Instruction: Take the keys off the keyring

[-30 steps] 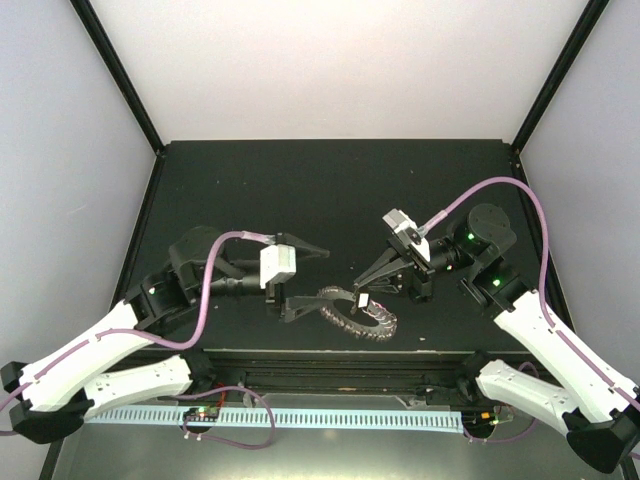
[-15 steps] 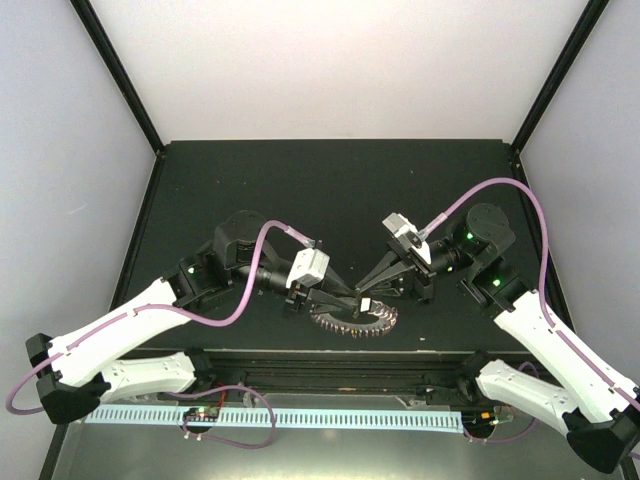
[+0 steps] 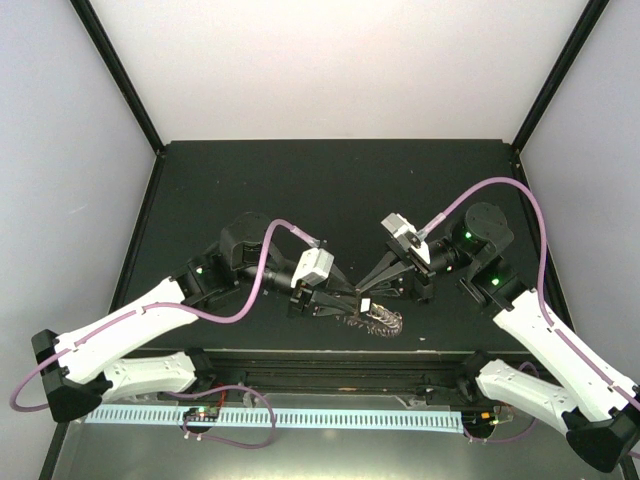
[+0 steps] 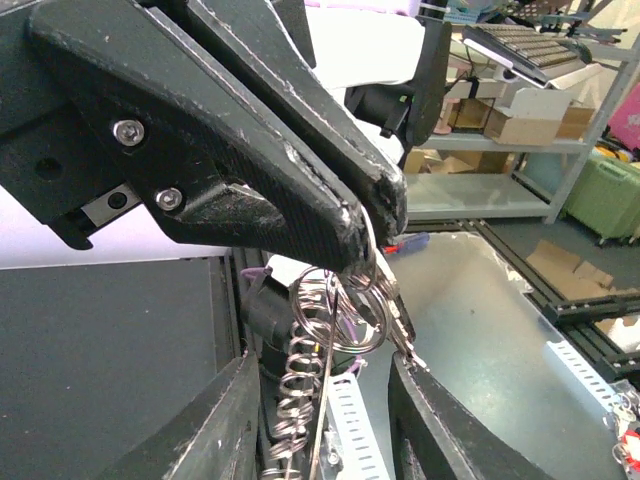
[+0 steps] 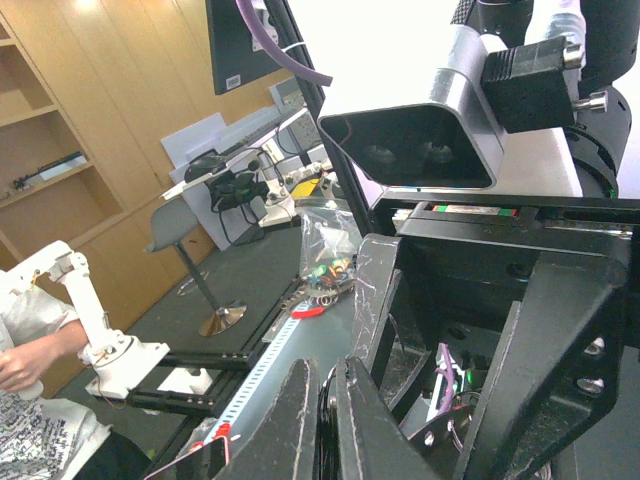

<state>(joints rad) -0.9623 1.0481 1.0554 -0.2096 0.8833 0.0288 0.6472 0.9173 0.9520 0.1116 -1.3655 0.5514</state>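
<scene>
The keyring [image 3: 378,320] hangs just above the black table near its front edge, a thin grey ring fringed with wire loops [image 4: 296,390]. My right gripper [image 3: 362,300] is shut on the ring's upper rim, and in the right wrist view its fingers [image 5: 300,430] pinch the thin edge. A slim silvery key [image 4: 404,332] dangles beside a larger wire ring. My left gripper [image 4: 320,420] faces the right one from the left. Its jaws stand apart on either side of the hanging ring, and its right fingertip is close to the key.
The black table [image 3: 330,190] has raised black edges and white walls behind. A metal rail and a white perforated strip [image 3: 270,418] run below the front edge. A clear bag of small parts [image 5: 330,245] lies beyond the table.
My left arm swung in from the left and brought its gripper up to the ring, its jaws now narrower. The ring went from lying spread out to hanging between the two grippers.
</scene>
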